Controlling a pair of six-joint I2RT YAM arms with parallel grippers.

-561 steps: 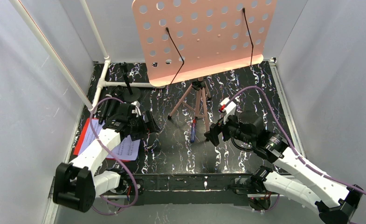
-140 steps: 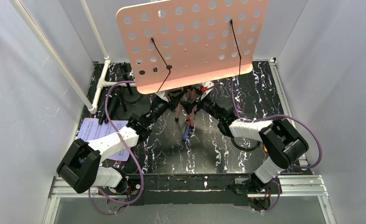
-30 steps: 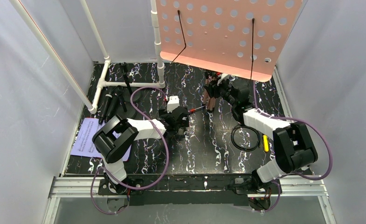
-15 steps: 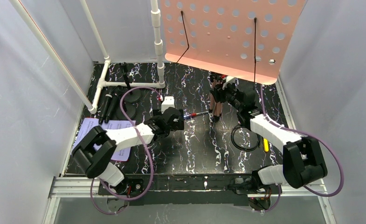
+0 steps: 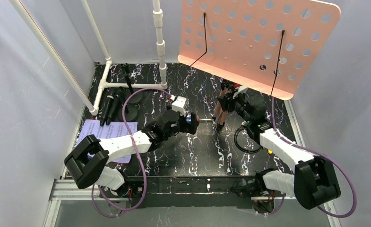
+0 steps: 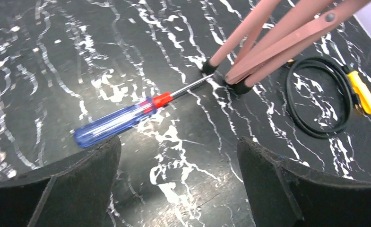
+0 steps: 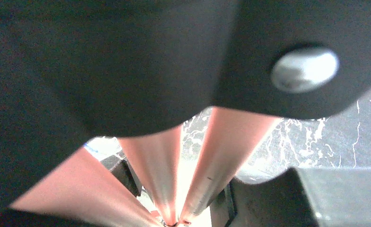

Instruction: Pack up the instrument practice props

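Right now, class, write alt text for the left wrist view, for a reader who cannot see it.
A blue-handled screwdriver lies on the black marbled table, its metal tip at the feet of the pink tripod legs. The left hand is open at the bottom edge, holding nothing. A black cable loop with a yellow end lies at right.

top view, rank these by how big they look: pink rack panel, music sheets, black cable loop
pink rack panel, largest by far, though raised nearer the camera
music sheets, partly covered
black cable loop, smallest, partly hidden
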